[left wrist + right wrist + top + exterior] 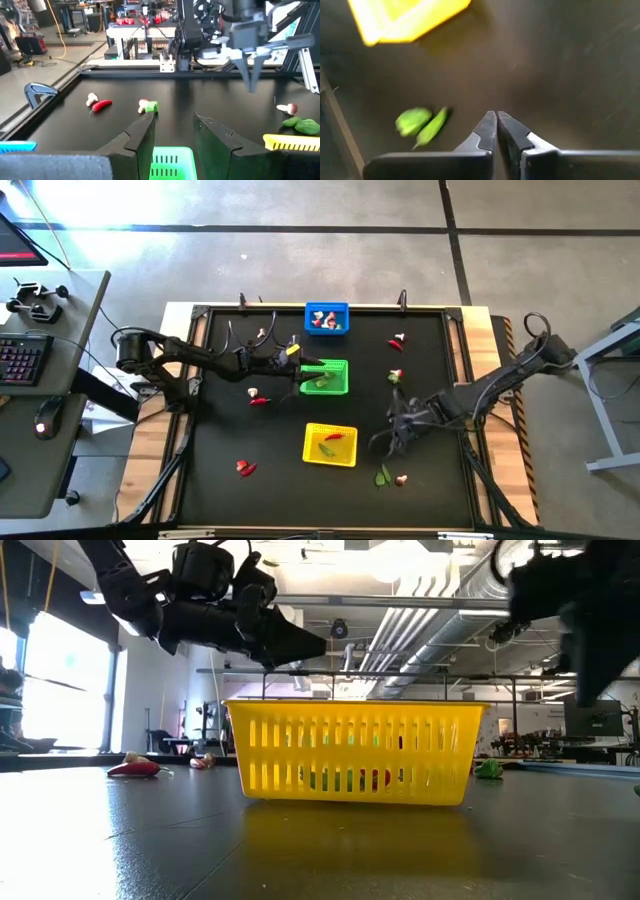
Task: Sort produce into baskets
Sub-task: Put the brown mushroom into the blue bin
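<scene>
Three baskets stand in a row down the mat's middle: blue (326, 318) at the far side, green (325, 376) in the middle, yellow (330, 444) nearest. My left gripper (175, 125) is open and hovers over the green basket's (170, 160) left rim with nothing between its fingers. My right gripper (496, 116) is shut and empty, above the mat right of the yellow basket (405, 17). Green leafy bits (422, 125) lie on the mat near it. Loose produce is scattered on the mat: a chilli (258, 399), a mushroom bit (399, 340), a leaf (383, 476).
Another chilli (245, 469) lies at the near left. A mushroom bit (402, 479) lies beside the near leaf, and a green bit (396, 377) lies right of the green basket. A raised frame (460, 320) borders the mat. A keyboard (20, 358) sits on a side desk.
</scene>
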Available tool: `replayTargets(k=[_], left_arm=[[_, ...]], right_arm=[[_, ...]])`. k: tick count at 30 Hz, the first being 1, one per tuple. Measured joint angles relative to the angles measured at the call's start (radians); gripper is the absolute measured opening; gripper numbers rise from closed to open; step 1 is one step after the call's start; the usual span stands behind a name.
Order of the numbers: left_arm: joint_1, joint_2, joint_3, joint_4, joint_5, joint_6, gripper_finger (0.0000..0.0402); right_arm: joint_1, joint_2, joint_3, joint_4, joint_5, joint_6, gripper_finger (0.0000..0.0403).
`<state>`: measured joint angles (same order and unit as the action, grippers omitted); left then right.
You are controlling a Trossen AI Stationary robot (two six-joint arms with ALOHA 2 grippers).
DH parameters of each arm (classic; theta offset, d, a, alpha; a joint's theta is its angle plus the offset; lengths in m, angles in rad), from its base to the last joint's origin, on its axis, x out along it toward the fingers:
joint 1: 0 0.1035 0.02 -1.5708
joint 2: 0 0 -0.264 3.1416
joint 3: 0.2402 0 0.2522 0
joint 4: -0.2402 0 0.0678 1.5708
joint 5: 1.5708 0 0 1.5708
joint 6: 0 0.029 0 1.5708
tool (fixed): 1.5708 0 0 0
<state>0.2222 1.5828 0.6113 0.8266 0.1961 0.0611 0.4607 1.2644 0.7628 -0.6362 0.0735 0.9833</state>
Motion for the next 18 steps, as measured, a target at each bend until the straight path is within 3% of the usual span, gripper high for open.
replayTargets(k=[4, 13, 18], left_arm=[[0.001, 0.0, 0.0, 0.011, -0.023, -0.005, 0.0122], [0.001, 0.0, 0.0, 0.019, -0.06, -0.008, 0.0122], [0.0, 0.0, 0.0, 0.021, -0.06, -0.008, 0.0122]], right_arm=[[0.092, 0.0, 0.0, 0.016, -0.022, 0.067, 0.0038], [0.28, 0.055, 0.0, 0.073, -0.024, 0.082, 0.0161], [0.326, 0.132, 0.01, 0.143, -0.023, -0.01, 0.0188]])
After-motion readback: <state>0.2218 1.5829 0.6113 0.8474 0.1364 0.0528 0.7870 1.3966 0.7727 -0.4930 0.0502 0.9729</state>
